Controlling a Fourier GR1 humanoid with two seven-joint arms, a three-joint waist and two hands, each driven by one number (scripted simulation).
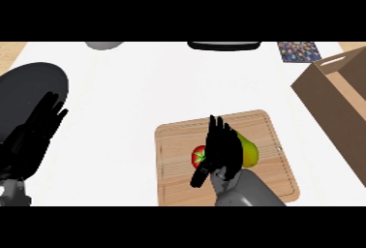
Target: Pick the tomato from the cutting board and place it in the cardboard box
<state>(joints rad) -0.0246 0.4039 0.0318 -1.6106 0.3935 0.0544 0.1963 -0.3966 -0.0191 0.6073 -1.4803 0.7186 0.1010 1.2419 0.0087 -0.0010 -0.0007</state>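
Note:
A red tomato (198,156) with a green stem lies on the wooden cutting board (271,145) near the view's lower middle. My right hand (223,147) hovers over the board with fingers straight, covering the tomato's right side. A yellow-green fruit (249,151) sits just right of the hand, partly hidden by it. The brown cardboard box (340,104) stands at the right edge, its top open. My left hand (34,131) rests open at the far left, fingers up, over a dark round plate (28,82).
A grey bowl (104,45) and a black object (223,45) sit along the counter's far edge. A patterned dark item (298,51) lies at the back right, near the box. White counter (143,92) lies between the board and the far edge.

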